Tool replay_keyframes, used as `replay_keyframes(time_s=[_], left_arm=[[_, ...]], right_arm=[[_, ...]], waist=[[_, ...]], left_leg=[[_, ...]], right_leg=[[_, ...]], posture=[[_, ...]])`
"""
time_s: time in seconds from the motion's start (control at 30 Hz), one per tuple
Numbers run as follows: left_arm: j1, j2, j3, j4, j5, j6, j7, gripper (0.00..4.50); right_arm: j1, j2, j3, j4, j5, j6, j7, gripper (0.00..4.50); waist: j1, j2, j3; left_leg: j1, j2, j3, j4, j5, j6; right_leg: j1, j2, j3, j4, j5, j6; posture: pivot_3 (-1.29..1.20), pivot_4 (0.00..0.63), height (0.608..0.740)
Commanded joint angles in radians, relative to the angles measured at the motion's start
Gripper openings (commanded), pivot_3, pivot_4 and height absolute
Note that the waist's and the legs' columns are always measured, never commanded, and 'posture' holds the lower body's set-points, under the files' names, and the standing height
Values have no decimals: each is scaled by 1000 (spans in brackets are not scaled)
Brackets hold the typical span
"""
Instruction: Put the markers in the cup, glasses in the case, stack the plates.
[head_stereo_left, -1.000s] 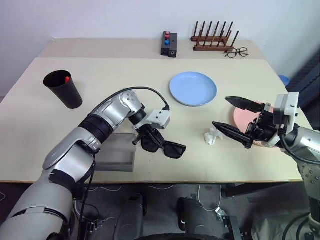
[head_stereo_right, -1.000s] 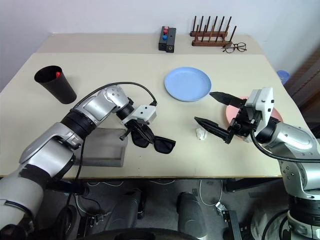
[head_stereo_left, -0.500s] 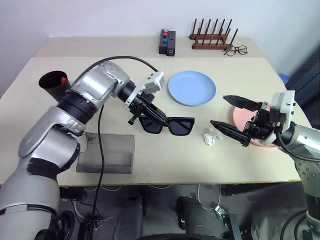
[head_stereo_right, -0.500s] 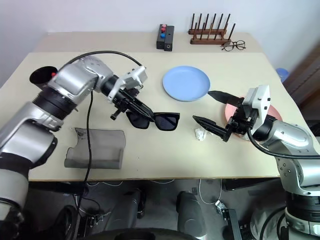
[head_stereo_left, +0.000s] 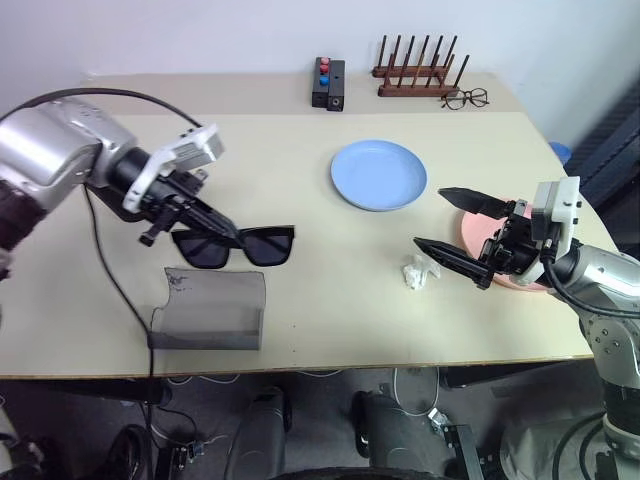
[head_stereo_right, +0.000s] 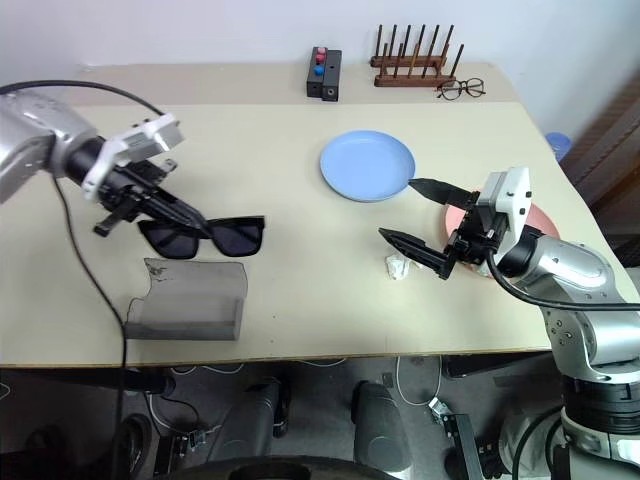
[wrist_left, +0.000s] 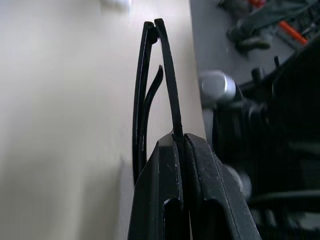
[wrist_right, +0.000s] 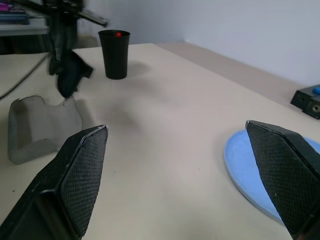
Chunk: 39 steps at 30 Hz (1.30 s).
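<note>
**Sunglasses held in the air above the open case**

The grey case (head_stereo_left: 208, 311) lies open near the front edge of the table (head_stereo_left: 300, 190), toward its left side, with the lid raised; nothing is in it. The black cup (wrist_right: 114, 53) stands toward the table's left edge, and in the right wrist view a red-capped marker (wrist_right: 117, 34) shows just inside its rim. In the eye views the left arm hides the cup.

The sunglasses (head_stereo_left: 234, 246) are black-framed with large dark lenses. They hang clear of the table, just above and behind the case, lenses facing the front edge. The left gripper (head_stereo_left: 218, 227) is clamped tight on one temple arm; the left wrist view shows the thin black frame pinched between the two closed fingers (wrist_left: 165, 190).

The right gripper (head_stereo_left: 452, 224) hovers with its fingers spread wide and nothing between them, over the table's right part. A small white crumpled object (head_stereo_left: 418, 272), too small to identify, lies just beside its lower fingertip.

The light blue plate (head_stereo_left: 378, 174) sits alone right of the table's centre. The salmon pink plate (head_stereo_left: 527, 278) lies near the right edge, mostly hidden behind the right gripper and wrist.
</note>
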<state>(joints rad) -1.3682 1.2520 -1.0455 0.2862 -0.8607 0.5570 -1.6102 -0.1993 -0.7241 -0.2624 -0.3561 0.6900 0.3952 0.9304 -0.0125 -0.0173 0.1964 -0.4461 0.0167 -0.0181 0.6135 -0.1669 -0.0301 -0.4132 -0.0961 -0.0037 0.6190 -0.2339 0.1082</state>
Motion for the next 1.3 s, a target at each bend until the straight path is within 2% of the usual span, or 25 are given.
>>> replay_keyframes(time_s=[0.03, 0.23, 0.33, 0.5, 0.83, 1.1, 1.3], left_arm=[[34, 82, -52, -45, -6, -53, -4, 5], [168, 103, -53, -4, 98, -257, -4, 5], [269, 80, 2, 6, 68, -347, -4, 5], [349, 53, 57, 8, 57, -427, -4, 5], [399, 38, 44, 27, 85, -532, -4, 5], [422, 15, 55, 32, 100, -504, -4, 5], [434, -13, 37, 99, 185, -551, -4, 5]], right_arm=[[-11, 6, -7, -7, 5, -18, 6, 4500], [-27, 3, 3, 3, 6, -19, 14, 4500], [-32, 1, 6, 6, 1, -20, 19, 4500], [-31, -5, 2, 2, 3, -14, 21, 4500], [-9, -22, -23, -19, 9, -3, 15, 4500], [-14, -23, -25, -15, 11, 3, 15, 4500], [-26, -23, -20, -7, 7, 3, 15, 4500]], waist=[[1, 0, 0], [6, 0, 0], [5, 0, 0], [8, -1, 0], [4, 0, 0], [5, -1, 0], [4, 0, 0]], left_leg=[[0, 0, 0, 0, 0, 0], [0, 0, 1, 2, 0, 0], [0, 0, 1, 1, 0, 0], [0, 0, 1, 2, 0, 0], [0, 0, 2, 1, 0, 0], [0, 0, 2, 1, 0, 0], [0, 0, 2, 1, 0, 0]], right_leg=[[0, 0, 0, 0, 0, 0], [1, -1, 0, 0, 0, 0], [1, -1, 0, -1, 0, 0], [0, -1, 0, 0, 0, 0], [0, -1, 0, 0, 0, 0], [1, -1, 0, 0, 0, 0], [1, -1, 0, 0, 0, 0]], posture=[[0, 150, 740], [0, 150, 740], [0, 150, 740], [0, 150, 740], [0, 150, 740], [0, 150, 740], [0, 150, 740]])
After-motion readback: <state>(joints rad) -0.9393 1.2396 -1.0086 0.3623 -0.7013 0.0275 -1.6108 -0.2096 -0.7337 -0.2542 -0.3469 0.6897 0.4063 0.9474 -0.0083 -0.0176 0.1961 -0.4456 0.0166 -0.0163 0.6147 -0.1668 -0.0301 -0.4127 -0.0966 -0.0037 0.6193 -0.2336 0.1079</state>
